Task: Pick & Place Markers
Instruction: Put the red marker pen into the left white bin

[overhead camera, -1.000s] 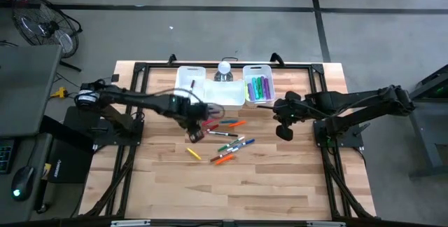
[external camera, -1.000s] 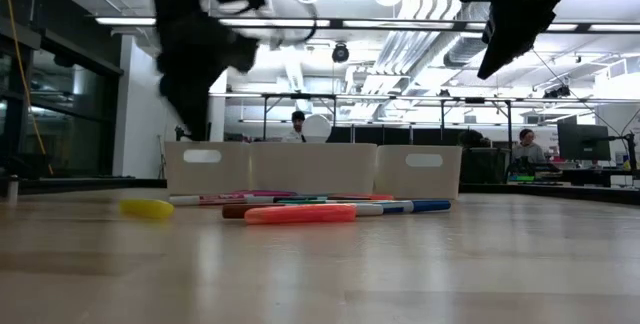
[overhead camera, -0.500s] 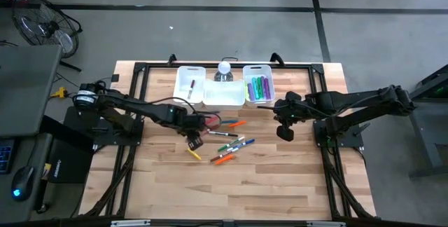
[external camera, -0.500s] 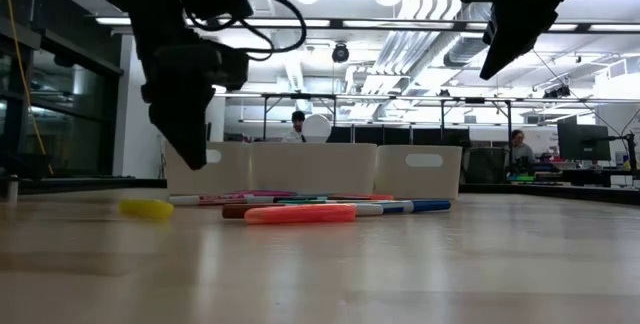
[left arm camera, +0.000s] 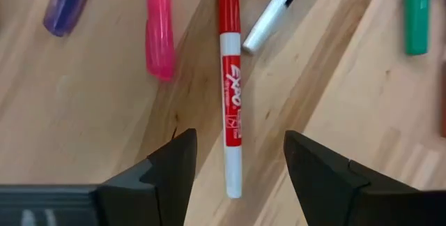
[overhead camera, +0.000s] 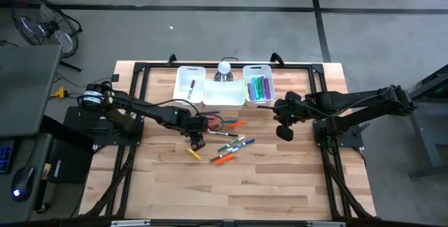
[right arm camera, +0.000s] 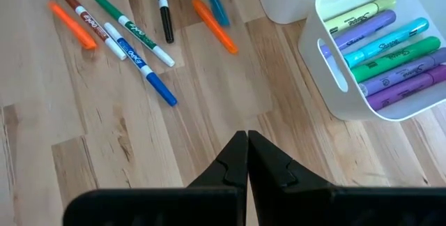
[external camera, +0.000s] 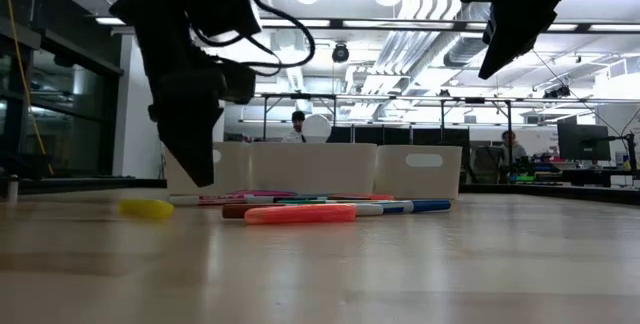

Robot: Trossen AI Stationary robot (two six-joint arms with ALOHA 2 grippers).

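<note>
One red marker (left arm camera: pixel 230 86) lies on the bench dead centre between my left tool's (left arm camera: pixel 237 160) spread fingers, nothing gripped. Its long axis crosses the gap squarely, so I judge straight down will do. Right tool (right arm camera: pixel 247 157) pinched closed, empty, parked near the filled bin (right arm camera: pixel 327 65).

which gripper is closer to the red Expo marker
Left. The left gripper hangs open directly over the red Expo marker; the right gripper waits shut, off beside the bins.

Open-plan lab: monitors (external camera: pixel 575 142), ceiling ducts (external camera: pixel 420 49)
</note>
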